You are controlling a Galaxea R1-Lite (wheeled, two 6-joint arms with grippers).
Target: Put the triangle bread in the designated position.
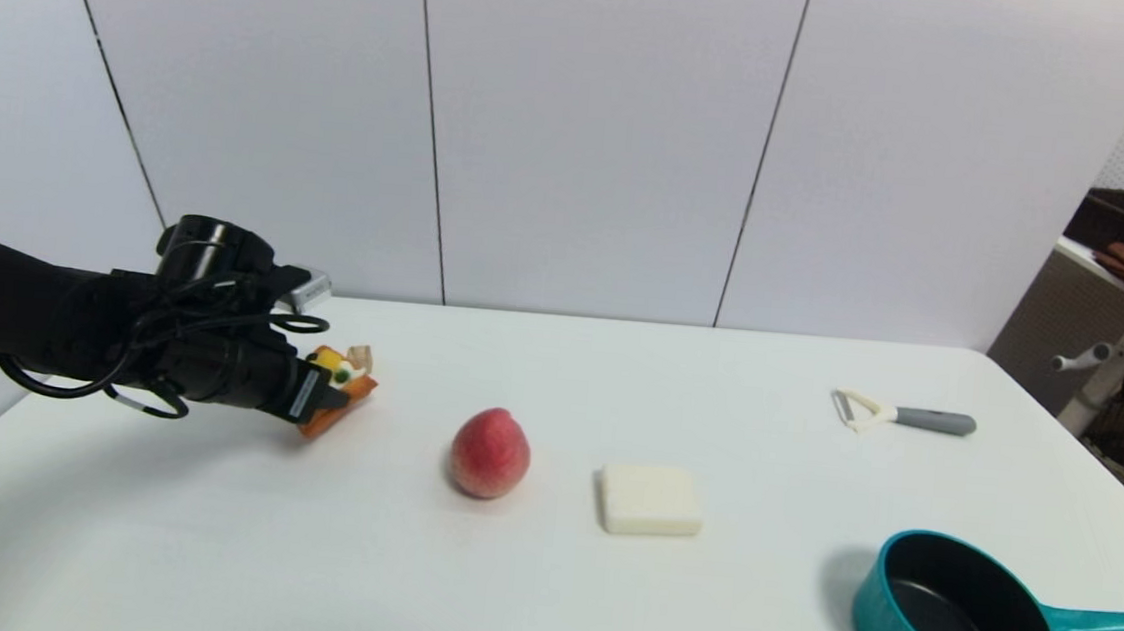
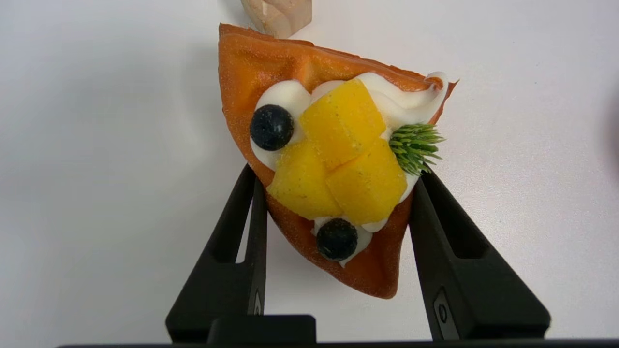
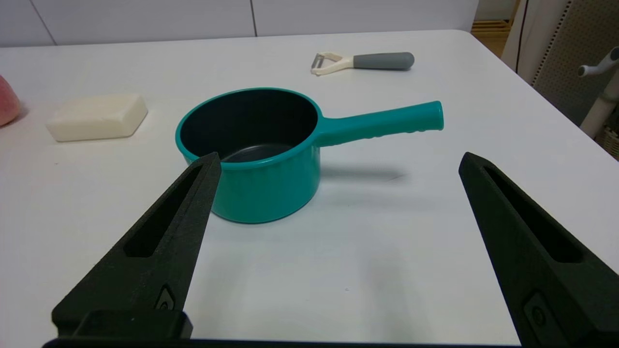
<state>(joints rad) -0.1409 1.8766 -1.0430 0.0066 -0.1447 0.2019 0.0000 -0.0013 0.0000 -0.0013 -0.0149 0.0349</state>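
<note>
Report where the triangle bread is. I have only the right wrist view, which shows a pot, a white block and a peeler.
Observer: The triangle bread is on the left side of the table, left of the peach.
Operator: Say what has hold of it.
Observer: The left claw; its fingers press against the bread's two sides.
Operator: Name anything close to it.
Observer: A small wooden piece sits right by the bread's wide end.
</note>
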